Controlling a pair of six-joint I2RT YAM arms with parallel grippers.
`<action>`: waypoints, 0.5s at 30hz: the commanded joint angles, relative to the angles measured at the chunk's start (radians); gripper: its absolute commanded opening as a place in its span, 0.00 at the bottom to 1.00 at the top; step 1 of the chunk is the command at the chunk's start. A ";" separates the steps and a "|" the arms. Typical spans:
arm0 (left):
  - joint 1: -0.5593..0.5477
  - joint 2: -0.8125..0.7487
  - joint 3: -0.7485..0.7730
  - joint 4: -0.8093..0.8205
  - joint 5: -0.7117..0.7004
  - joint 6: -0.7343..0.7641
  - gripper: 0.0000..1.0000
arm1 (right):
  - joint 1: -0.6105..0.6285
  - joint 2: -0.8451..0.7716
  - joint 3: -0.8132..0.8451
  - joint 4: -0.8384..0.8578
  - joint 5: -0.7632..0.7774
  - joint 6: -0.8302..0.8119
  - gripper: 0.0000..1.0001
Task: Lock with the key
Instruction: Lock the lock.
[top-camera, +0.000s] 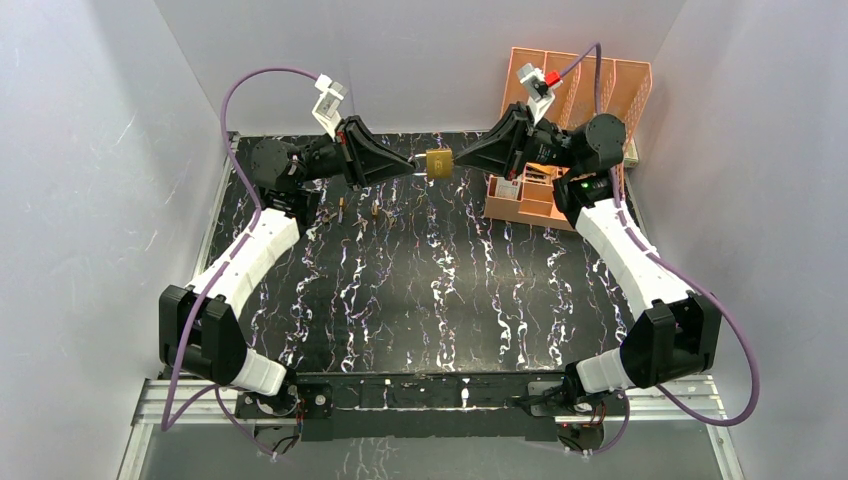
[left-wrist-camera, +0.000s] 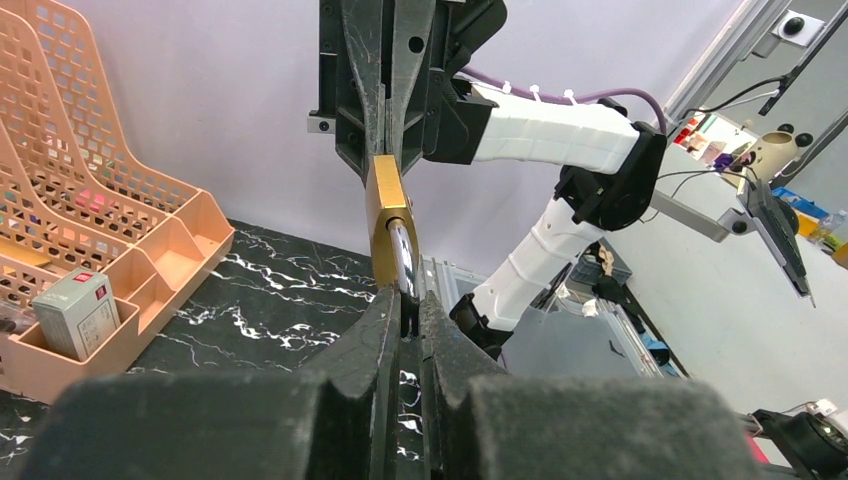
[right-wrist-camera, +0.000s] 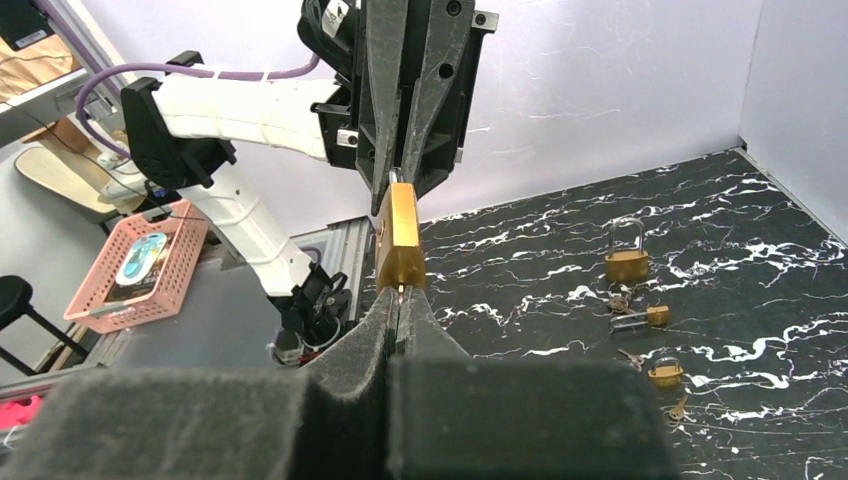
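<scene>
Fingers of left arm (top-camera: 408, 167) clamp the shackle of the brass padlock (top-camera: 438, 163), held in air over the rear of the worktop (top-camera: 430, 300). Fingers of right arm (top-camera: 464, 157) are together at the padlock's opposite end; what they grip cannot be told. An orange rack (top-camera: 585, 90) stands at rear right.

The left arm (top-camera: 245, 255) and right arm (top-camera: 625, 245) both stretch forward from their bases and bend inward, so that the wrists lie roughly level and the two grippers face each other tip to tip, raised off the surface. The left gripper (top-camera: 414, 167) points right, its fingers (left-wrist-camera: 372, 340) clamped on the shackle of the padlock (top-camera: 437, 163). The right gripper (top-camera: 459, 160) points left, its fingers (right-wrist-camera: 372, 330) pressed together at the padlock's bottom end. Whether anything lies between them cannot be told.
</scene>
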 joint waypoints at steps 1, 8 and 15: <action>0.017 -0.028 0.034 0.054 -0.041 0.006 0.00 | 0.005 -0.035 0.041 -0.049 0.028 -0.069 0.00; 0.052 -0.048 0.028 0.054 -0.042 -0.004 0.00 | -0.033 -0.087 0.014 -0.143 0.041 -0.145 0.00; 0.079 -0.069 0.017 0.054 -0.027 -0.019 0.00 | -0.104 -0.185 -0.122 -0.146 0.047 -0.135 0.00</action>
